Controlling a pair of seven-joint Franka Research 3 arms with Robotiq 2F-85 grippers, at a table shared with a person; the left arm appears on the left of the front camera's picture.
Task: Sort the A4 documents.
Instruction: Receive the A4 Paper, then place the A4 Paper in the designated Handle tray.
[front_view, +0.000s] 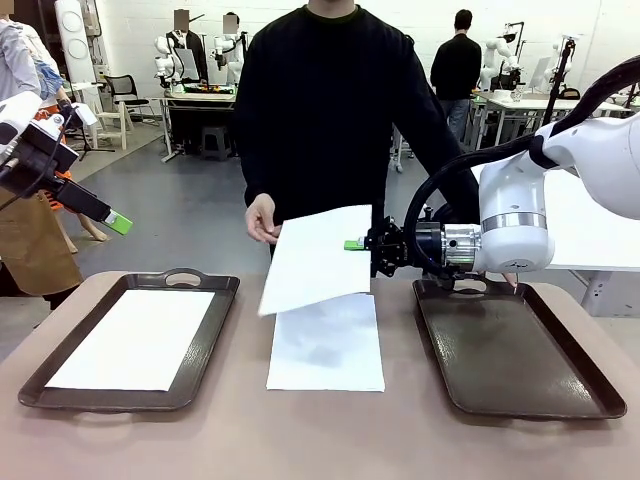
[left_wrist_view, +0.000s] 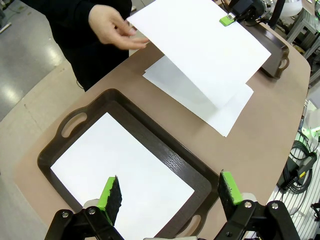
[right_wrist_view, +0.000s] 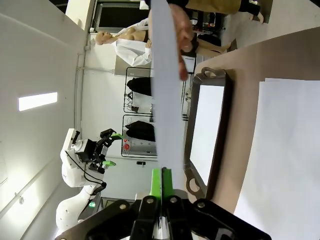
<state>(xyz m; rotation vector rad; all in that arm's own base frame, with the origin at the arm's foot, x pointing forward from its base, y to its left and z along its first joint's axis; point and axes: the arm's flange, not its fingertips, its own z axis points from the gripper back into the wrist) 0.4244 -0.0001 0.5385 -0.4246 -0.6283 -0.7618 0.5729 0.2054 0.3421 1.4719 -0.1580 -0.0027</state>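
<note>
Transfer of one sheet is the step in hand: the right gripper (front_view: 355, 244) is clamped shut on one edge of an A4 document (front_view: 315, 258), on the side toward the right tray (front_view: 510, 355), and holds it tilted in the air above the middle of the bench (front_view: 400, 430). The person's hand (front_view: 262, 220) is at the opposite edge; whether it grips the paper or only touches it I cannot tell. A small stack of sheets lies flat on the bench directly below, between the two trays, and another sheet (front_view: 135, 338) lies inside the left tray (front_view: 128, 403). The right tray looks bare. The left gripper (left_wrist_view: 170, 192) hangs above the left tray with its jaws wide apart and nothing between them. The next move likely calls for the person to let go, then for the right arm to swing the sheet over a tray and lower it flat before releasing. Pinched at one edge, thin paper will probably droop and could catch the tray's rim. The sheets look blank, so which tray it belongs in cannot be judged.
</note>
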